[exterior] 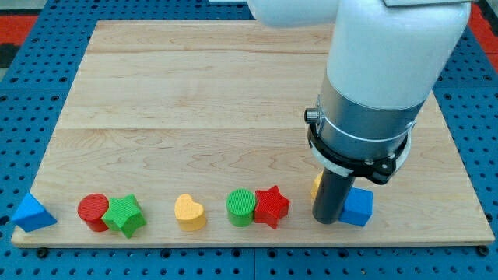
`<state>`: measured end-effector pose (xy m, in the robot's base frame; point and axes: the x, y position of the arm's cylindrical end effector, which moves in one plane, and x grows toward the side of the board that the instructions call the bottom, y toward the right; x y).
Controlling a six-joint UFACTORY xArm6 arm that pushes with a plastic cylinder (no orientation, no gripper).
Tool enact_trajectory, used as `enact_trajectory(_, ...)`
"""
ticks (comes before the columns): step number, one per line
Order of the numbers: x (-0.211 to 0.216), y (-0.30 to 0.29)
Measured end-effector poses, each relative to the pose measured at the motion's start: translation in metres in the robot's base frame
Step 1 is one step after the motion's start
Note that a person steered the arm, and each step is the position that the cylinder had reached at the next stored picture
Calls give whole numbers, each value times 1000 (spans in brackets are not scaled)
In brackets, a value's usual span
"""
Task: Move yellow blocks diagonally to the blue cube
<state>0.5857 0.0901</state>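
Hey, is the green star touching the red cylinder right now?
Touching. In the camera view the green star overlaps the red cylinder's right edge near the board's bottom, with no wood showing between them.

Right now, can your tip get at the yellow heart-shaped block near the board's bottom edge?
Probably not directly. My tip sits beside the blue cube, and the red star block and green round block lie between it and the yellow heart-shaped block.

Wooden board carries 8 blocks in 1 row along its bottom edge.
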Motion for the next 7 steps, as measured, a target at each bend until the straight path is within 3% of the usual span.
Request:
enact_trajectory(1, -48, 1)
enact_trajectory(2, -68, 2)
enact_trajectory(5, 31, -12)
enact_trajectory(7, 33, -48)
